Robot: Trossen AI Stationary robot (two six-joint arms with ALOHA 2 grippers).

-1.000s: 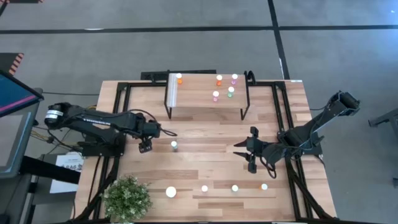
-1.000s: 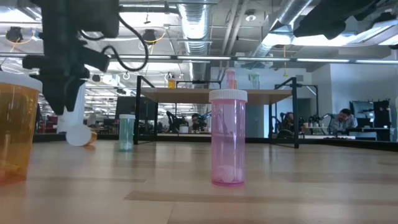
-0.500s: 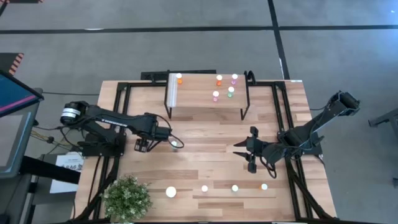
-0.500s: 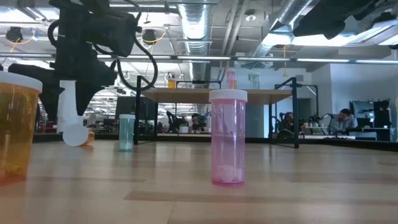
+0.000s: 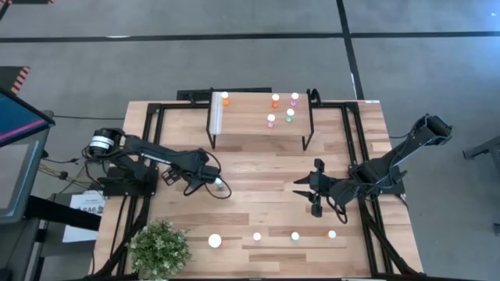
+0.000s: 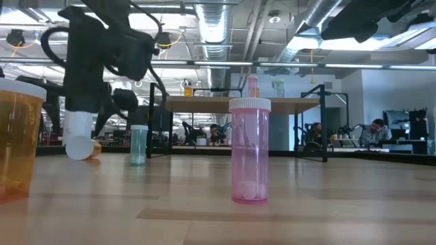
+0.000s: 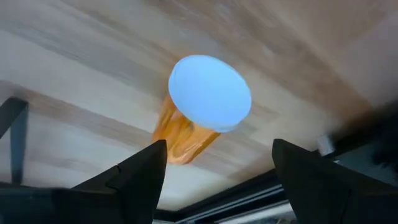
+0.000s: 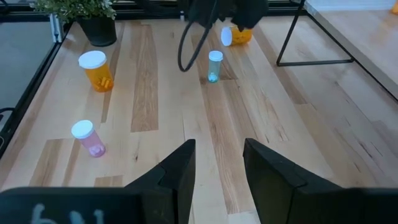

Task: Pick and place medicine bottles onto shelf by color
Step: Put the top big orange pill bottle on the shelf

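Writing: we find no brand or label we can read on any bottle. The pale marks on the right gripper's body in its wrist view are too blurred to read.
Big orange bottle: stands upright with a white cap at the table's front, beside the plant. In the right wrist view we see small pale pieces inside it.
Pink bottle: upright with a white cap, in the same front row, apart from the big orange one. A pale lump sits at its bottom.
Right gripper: hovers over the table's right middle, pointing toward the left arm. Its jaws stand apart with nothing between them.
Green bottle: upright at mid-table, near the left gripper. We cannot make out its contents.
Left gripper: low over the table, left of centre and in front of the shelf. Its jaws are spread wide and hold nothing.
Lying bottle: orange, on its side on the table, with its white cap facing the left wrist camera. It shows between the two fingers. We see no contact.
Shelf: stands at the far edge with a pale strip at its left end.
Shelf bottles: five small ones stand upright. One orange stands alone at the left; orange, pink and green ones cluster at the right.
Room: beyond the table, a person sits at a desk.
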